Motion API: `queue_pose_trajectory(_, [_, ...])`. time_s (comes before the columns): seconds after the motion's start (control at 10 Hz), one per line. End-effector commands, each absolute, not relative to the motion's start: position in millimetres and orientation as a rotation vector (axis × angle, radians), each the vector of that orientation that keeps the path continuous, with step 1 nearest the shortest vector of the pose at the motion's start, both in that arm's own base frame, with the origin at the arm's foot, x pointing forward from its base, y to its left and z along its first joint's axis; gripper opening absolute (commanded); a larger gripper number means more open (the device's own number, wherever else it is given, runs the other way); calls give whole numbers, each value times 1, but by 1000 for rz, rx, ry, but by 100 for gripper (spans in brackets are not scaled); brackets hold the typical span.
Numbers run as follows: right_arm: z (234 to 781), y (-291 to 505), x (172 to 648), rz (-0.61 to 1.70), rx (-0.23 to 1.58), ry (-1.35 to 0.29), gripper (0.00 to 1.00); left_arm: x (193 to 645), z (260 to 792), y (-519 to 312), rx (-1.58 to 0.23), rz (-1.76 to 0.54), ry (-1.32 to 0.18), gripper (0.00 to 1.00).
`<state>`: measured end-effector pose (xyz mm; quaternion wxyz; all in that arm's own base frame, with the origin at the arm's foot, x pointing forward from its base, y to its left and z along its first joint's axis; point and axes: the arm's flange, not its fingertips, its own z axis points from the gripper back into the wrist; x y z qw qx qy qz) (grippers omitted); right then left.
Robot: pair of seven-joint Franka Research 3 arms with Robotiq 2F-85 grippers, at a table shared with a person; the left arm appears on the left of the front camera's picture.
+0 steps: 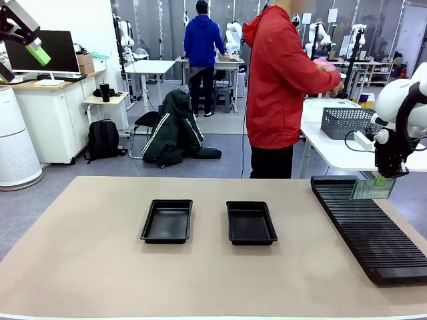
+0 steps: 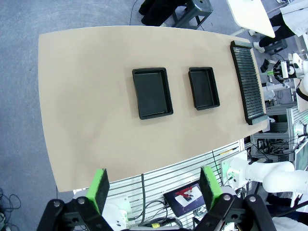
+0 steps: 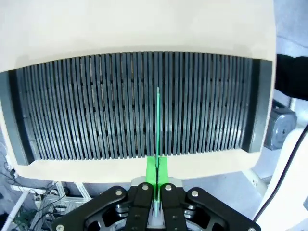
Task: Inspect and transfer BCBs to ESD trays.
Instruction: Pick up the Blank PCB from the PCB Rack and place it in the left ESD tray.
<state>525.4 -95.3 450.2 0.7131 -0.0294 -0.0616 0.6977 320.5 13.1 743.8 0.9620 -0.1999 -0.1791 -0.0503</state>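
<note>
Right gripper (image 1: 381,179) clenched on one BCB (image 1: 371,190), held on edge above the slotted rack's (image 1: 373,230) middle. Left gripper (image 2: 153,185) spread wide, holding nothing. Both ESD trays (image 1: 167,202) bare, so no transfers done yet.

The right arm (image 1: 399,100) had smooth, rounded white shells with a black band at one joint. The right tool (image 1: 381,179) was black, tipped in bright green. The left tool (image 2: 155,185) showed black linkage bars fixed with silver pivot screws, and thick bright green pads (image 2: 100,185) backed in black. The person (image 1: 280,87) wore a red hooded jacket over dark trousers.
</note>
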Motion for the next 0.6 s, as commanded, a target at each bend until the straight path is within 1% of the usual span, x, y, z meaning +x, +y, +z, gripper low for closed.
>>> queue_pose_trajectory(0.0, [471,-98,523,1458,-55,-127,2,320,743,13,-397,-100,-356,100])
queue_pose_trajectory(0.2, [489,-98,521,1391,-52,-127,2,320,743,13,-397,-100,-356,100])
queue_pose_trajectory(0.5, [509,-95,516,1369,-80,-121,2,320,743,13,-397,-100,-356,100])
